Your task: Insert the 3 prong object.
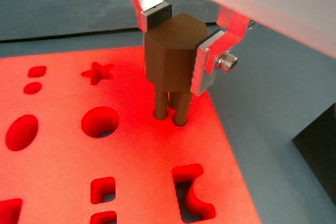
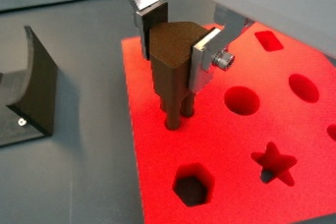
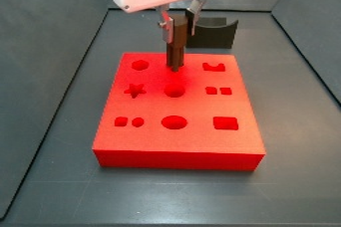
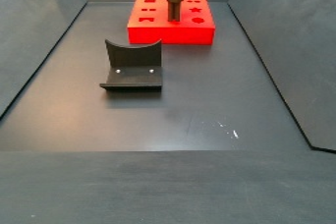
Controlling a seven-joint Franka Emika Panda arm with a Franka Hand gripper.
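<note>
Dark floor (image 4: 184, 110) carries a red block (image 3: 180, 121) of cut-out holes; above it, the gripper (image 1: 184, 46) clamps the upright peg (image 1: 171, 66), prongs touching the block.

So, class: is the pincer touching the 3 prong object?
Touching. In both wrist views the pincer has its silver fingers pressed flat against the sides of the 3 prong object, above the red block.
</note>
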